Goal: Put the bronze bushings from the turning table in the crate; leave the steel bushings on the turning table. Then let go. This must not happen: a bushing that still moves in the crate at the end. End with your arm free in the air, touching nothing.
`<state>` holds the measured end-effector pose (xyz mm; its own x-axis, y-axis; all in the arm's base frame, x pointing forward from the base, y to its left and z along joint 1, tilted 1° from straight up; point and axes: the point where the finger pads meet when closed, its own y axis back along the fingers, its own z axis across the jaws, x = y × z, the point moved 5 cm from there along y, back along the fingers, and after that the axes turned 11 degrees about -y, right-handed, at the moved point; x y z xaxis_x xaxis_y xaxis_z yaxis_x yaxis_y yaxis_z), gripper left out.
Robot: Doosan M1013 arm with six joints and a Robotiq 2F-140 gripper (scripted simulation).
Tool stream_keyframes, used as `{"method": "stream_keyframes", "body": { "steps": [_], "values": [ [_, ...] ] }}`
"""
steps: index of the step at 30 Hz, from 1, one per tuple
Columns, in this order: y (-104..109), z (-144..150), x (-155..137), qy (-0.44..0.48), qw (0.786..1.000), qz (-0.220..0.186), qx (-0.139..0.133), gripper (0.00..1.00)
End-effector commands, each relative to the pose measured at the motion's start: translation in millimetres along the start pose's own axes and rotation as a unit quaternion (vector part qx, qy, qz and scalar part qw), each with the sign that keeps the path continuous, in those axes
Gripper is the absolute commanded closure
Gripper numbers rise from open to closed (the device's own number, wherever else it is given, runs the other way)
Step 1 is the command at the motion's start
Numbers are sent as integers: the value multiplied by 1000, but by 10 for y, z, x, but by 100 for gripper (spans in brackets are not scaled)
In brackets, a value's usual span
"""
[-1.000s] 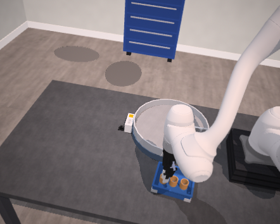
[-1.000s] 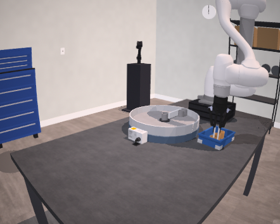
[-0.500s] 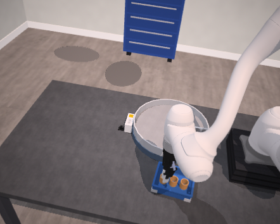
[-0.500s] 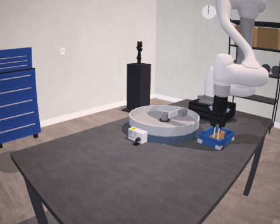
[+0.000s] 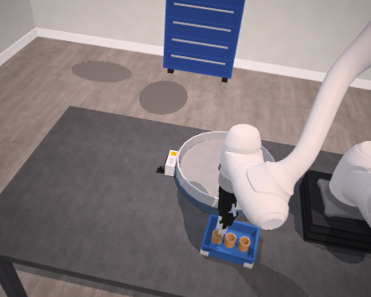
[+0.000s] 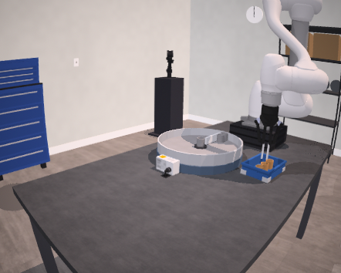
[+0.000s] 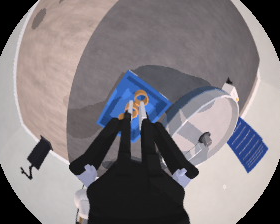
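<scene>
Three bronze bushings stand in a row in the blue crate (image 5: pixel 228 256) (image 6: pixel 252 171) (image 7: pixel 115 100): a left one (image 5: pixel 216 240), a middle one (image 5: pixel 230 242) and a right one (image 5: pixel 244 246). They overlap in the exterior view. My gripper (image 5: pixel 222 228) (image 6: pixel 265 157) (image 7: pixel 135 106) points down just above the left bushing. Its fingers are a narrow gap apart, with nothing between them. The turning table (image 5: pixel 197 195) (image 6: pixel 197 159) (image 7: pixel 218 117) shows no bronze bushing in its visible part. A grey piece (image 6: pixel 222 137) stands at its far side, perhaps a steel bushing. The arm hides part of it in the top view.
A grey hub (image 6: pixel 200 141) (image 7: pixel 205 139) stands at the turning table's middle, with a pale bar beside it. A white box (image 5: pixel 170 164) (image 6: pixel 167 164) sits against the table's outer wall. The turning table's raised wall is close beside the crate. The arm's black base (image 6: pixel 258 135) stands behind the crate.
</scene>
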<state>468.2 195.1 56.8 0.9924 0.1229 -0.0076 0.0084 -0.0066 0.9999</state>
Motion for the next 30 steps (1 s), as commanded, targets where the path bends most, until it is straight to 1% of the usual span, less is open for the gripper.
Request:
{"method": "stream_keyframes", "body": {
  "steps": [1, 2, 7, 11, 30],
  "values": [
    [147, -13, 7, -2, 1000, 0, 1, 90],
    [147, -13, 7, -2, 1000, 0, 1, 90],
    [324, -13, 7, -2, 1000, 0, 1, 90],
    [392, -13, 7, -2, 1000, 0, 1, 90],
    [404, -13, 7, -2, 1000, 0, 1, 90]
  ]
}}
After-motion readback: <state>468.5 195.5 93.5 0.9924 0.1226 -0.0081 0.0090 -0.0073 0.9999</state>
